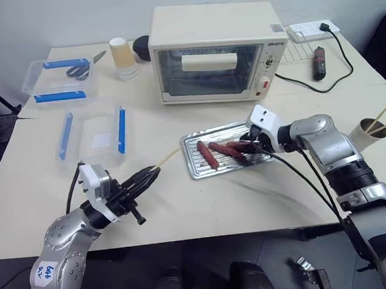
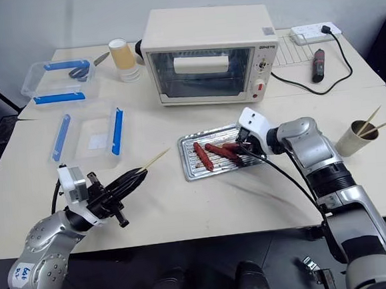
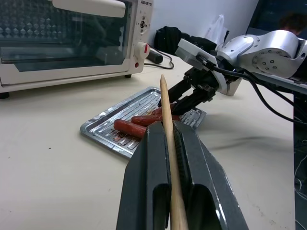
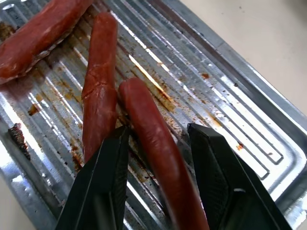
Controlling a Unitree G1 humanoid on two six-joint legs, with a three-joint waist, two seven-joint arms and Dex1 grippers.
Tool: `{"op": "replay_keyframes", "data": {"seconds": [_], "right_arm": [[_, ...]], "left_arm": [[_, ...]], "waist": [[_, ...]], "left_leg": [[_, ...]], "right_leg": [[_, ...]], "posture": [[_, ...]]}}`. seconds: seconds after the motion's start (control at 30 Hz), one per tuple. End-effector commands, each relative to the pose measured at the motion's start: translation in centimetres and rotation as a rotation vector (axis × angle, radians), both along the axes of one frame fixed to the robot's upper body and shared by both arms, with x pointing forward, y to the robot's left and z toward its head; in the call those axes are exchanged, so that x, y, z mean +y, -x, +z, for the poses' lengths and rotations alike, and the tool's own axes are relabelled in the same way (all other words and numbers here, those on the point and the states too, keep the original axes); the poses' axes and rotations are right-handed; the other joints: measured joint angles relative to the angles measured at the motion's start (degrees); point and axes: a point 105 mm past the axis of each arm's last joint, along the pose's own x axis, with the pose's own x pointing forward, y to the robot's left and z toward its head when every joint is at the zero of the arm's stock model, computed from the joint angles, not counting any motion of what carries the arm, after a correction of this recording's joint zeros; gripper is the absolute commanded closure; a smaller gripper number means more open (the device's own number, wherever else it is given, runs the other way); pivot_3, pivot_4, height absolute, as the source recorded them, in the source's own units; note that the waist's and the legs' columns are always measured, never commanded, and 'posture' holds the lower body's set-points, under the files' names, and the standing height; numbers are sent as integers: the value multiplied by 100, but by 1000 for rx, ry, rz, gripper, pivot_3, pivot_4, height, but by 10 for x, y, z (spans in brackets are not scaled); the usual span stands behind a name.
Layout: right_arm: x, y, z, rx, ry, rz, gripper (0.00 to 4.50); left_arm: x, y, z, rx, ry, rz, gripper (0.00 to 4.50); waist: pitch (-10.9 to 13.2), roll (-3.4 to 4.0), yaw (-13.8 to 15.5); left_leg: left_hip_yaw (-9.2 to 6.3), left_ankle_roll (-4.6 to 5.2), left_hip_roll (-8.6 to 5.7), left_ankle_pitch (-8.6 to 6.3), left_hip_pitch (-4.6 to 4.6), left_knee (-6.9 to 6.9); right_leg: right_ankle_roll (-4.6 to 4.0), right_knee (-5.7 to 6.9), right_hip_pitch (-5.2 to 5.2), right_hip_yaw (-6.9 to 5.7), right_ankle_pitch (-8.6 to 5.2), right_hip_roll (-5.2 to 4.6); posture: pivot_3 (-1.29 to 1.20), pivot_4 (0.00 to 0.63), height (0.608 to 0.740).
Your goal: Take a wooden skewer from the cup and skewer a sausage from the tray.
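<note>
Sausages lie three abreast in the tray point(image 1: 196, 168), which sits on open tabletop in front of the toaster oven point(image 1: 216, 52). Our right gripper point(image 4: 160, 143) reaches down into the tray's right end, its fingers point(image 4: 103, 182) straddling one sausage point(image 4: 153, 143); we cannot tell whether they press it or merely flank it. Our left gripper point(image 1: 149, 176) is clenched on the wooden skewer point(image 1: 168, 157), whose tip points toward the tray's left rim across a bare stretch of table. Farther right, near the table edge, the cup point(image 1: 371, 133) stands with more sticks in it.
</note>
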Motion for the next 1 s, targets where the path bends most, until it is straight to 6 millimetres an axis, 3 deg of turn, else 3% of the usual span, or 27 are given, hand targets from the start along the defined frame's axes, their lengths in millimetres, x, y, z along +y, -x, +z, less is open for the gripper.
{"op": "replay_keyframes", "data": {"seconds": [0.03,0.17,0.27,0.33,0.4,0.8,1.0], "right_arm": [[4,-3,11,-34,-8,42,2534],[7,-5,9,-23,-9,63,2534],[9,-5,8,-20,-18,77,3120],[9,-5,8,-19,-23,82,3840],[10,-5,7,-12,-26,83,4279],[6,-2,10,-8,-39,96,4279],[3,3,26,-60,-61,142,4279]], "left_arm": [[-1,4,8,-48,-13,-5,4500],[-2,4,8,-50,-13,-5,4500],[-2,4,8,-51,-13,-6,4500],[-2,4,8,-51,-14,-7,4500],[-2,4,8,-50,-15,-8,4500],[-3,3,7,-51,-22,-26,4500],[-6,3,6,-49,-35,-47,4500]], "waist": [[0,0,-4],[0,0,-7],[0,0,-3],[0,0,-3],[0,0,-4],[0,0,-4],[0,0,-1]], "left_leg": [[0,0,0,0,0,0],[0,0,1,0,0,0],[0,0,1,0,0,0],[-1,0,1,0,0,0],[-1,0,1,0,0,0],[-2,0,1,0,0,0],[-2,0,1,0,0,0]], "right_leg": [[0,1,0,0,0,0],[0,1,0,0,0,0],[0,1,0,0,0,0],[0,1,0,0,0,0],[0,1,0,0,0,0],[0,1,0,0,0,0],[0,0,0,0,0,0]], "posture": [[0,150,740],[0,150,740],[0,150,740],[0,150,740],[0,150,740],[0,150,740],[0,150,740]]}}
